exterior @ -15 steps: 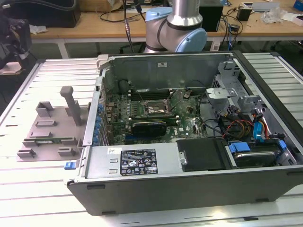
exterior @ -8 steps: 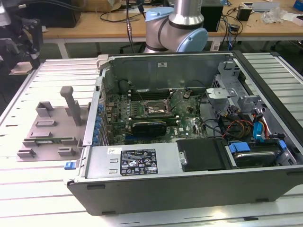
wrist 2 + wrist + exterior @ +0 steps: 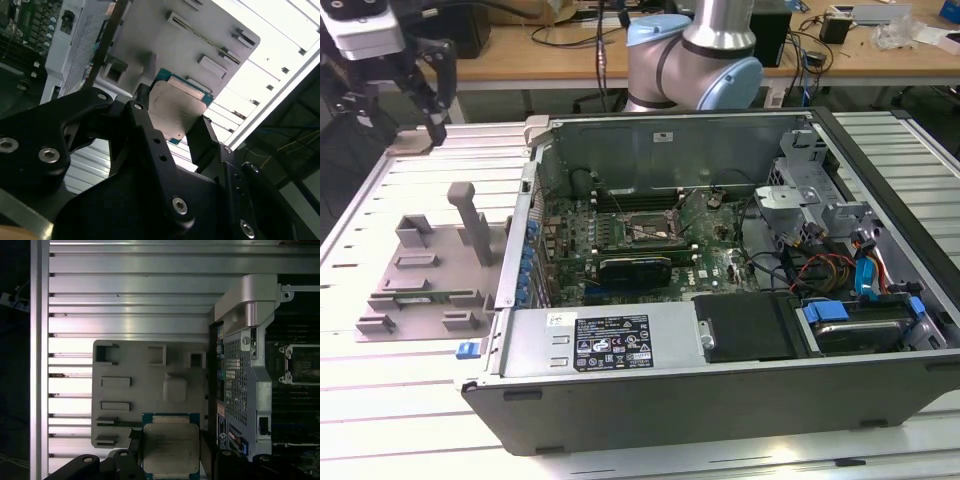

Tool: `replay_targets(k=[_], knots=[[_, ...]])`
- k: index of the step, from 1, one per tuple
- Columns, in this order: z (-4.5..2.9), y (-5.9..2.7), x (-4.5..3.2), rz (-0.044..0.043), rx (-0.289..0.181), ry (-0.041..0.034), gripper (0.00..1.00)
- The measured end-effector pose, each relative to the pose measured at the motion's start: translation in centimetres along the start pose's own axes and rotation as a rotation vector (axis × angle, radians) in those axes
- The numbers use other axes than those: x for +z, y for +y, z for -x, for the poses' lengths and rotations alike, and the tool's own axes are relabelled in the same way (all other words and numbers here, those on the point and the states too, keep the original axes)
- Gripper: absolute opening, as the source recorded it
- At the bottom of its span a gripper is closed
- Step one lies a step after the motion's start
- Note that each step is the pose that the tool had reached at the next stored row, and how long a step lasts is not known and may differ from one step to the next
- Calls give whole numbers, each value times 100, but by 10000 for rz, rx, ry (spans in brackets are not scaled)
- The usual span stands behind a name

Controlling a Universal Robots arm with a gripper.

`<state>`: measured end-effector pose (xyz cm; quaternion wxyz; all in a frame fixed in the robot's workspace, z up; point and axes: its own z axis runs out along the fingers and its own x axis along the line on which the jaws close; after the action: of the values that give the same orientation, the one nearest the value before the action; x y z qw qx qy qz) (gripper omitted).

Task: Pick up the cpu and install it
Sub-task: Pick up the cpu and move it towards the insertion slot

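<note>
On the exterior view's left, the claw (image 3: 430, 105) hangs in the air above the far corner of the slatted tabletop (image 3: 350, 250). In both wrist views it is pinching the cpu (image 3: 171, 447) by two sides, one dark finger (image 3: 131, 440) on each side, with the silver top facing the camera. The cpu is up off the grey fixture plate (image 3: 420, 275) and touches nothing but the claw.

So the picking up looks done. The putting in is not: the cpu is well apart from the open computer case (image 3: 720, 390) in the middle, and the socket (image 3: 640, 228) on the green motherboard (image 3: 710, 250) looks empty.

Some things are hard to see. In the exterior view I cannot make out the cpu in the claw. In the first wrist view the picture's edge cuts off one side of the chip. I cannot tell if the socket's lever is up or down.
</note>
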<state>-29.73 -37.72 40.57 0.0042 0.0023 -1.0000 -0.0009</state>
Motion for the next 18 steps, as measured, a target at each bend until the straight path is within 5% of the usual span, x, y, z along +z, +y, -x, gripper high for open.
replay_targets(k=[6,14,16,18], knots=[[247,-8,-2,0,0,-1,54],[803,-25,-6,0,-2,-1,54],[996,-30,-8,0,-2,0,54],[1078,-33,-9,0,1,0,54]])
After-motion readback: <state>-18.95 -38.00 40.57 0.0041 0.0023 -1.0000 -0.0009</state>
